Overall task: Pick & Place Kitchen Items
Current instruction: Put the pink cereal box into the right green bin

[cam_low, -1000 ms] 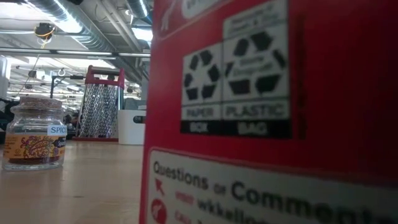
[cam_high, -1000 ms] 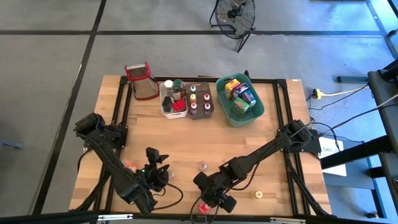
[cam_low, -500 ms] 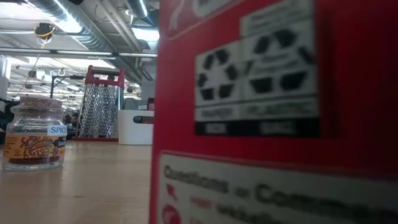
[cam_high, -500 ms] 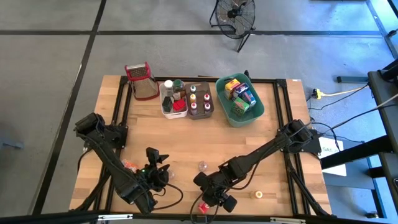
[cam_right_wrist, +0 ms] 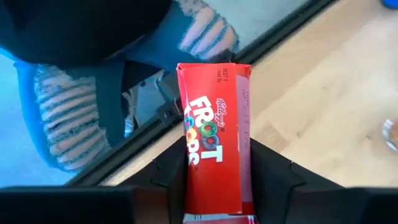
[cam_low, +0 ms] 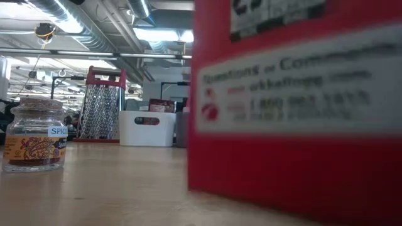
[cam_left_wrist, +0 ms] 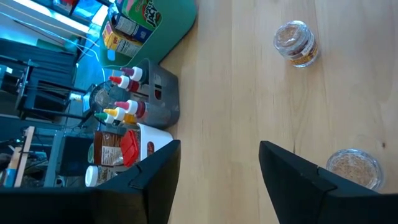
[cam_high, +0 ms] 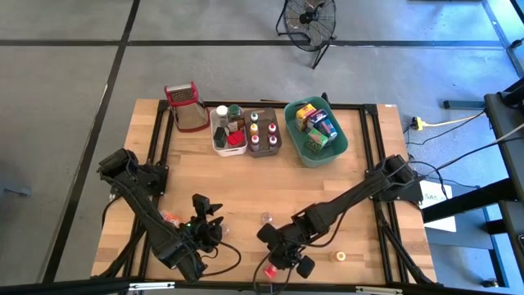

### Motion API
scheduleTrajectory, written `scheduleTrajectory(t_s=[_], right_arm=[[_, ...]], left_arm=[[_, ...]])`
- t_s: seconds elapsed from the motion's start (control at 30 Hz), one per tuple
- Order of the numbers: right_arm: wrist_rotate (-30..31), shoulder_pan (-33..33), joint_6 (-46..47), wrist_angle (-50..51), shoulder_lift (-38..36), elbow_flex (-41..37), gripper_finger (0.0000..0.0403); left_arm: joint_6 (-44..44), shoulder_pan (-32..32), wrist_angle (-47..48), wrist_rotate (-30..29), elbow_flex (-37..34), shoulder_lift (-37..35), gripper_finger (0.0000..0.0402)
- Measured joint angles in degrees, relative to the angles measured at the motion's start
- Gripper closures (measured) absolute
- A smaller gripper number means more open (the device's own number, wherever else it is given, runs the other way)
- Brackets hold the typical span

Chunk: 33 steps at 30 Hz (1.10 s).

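A small red Froot Loops box point(cam_right_wrist: 213, 146) sits between the fingers of my right gripper point(cam_right_wrist: 217, 177) at the table's near edge point(cam_high: 271, 270); it fills the right half of the low view point(cam_low: 295, 107). My left gripper point(cam_left_wrist: 217, 180) is open and hovers over the near left of the table point(cam_high: 214, 230), with a clear spice jar point(cam_left_wrist: 354, 168) standing just outside one finger. A second jar point(cam_left_wrist: 297, 43) stands farther off point(cam_high: 266, 218). A small yellow thing point(cam_high: 336, 256) lies to the right, and an orange packet point(cam_high: 169, 217) lies to the left. My right gripper pinches the red box by its two long side edges point(cam_right_wrist: 185, 155), one finger on each. The fingers point(cam_right_wrist: 267, 171) lie along the box, slanting down toward the table's near edge. The printed face is turned up. I cannot tell whether its lower edge point(cam_low: 251, 191) touches the table.
At the far edge stand a steel grater point(cam_high: 187, 106), a white bin point(cam_high: 228, 141), a brown bin of bottles point(cam_high: 262, 135) and a teal bin of boxes point(cam_high: 315, 131). A spice jar point(cam_low: 38, 135) shows in the low view. A person's legs in ripped jeans point(cam_right_wrist: 93, 93) are beyond the near edge.
The red box has risen and shifted toward the table's right in the low view: its print now shows higher and its lower edge has come into sight. My right gripper has moved slightly right with it. The left arm has kept still.
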State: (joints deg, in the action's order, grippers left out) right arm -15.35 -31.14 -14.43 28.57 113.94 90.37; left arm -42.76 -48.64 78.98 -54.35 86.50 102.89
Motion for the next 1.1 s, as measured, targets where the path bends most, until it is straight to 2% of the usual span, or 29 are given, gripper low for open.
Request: scheduleTrajectory(t_s=[0.37,0.57,0.67,0.87,1.0,1.1], right_arm=[[9.6,-1.4,3.3,3.5,-3.2,0.0,0.0280],[17.6,-2.8,10.6,12.5,-8.1,0.5,0.0281],[24.0,-4.0,16.7,18.9,-10.5,2.8,0.0281],[43.4,-6.5,33.3,35.2,-14.0,8.2,0.0281],[56.8,-7.0,47.8,44.2,-15.2,10.9,0.0281],[64.6,-6.2,59.2,49.8,-16.4,11.4,0.0281]], left_arm=[[0.0,0.0,0.0,0.0,0.0,0.0,0.0188],[0.0,0.0,0.0,0.0,0.0,0.0,0.0189],[0.0,0.0,-0.8,0.1,0.0,0.0,0.0189],[0.0,0.3,-1.0,0.1,0.0,0.0,0.0188],[0.0,0.4,-1.1,0.0,0.0,0.0,0.0189],[0.0,0.6,-1.1,0.0,0.0,0.0,0.0187]])
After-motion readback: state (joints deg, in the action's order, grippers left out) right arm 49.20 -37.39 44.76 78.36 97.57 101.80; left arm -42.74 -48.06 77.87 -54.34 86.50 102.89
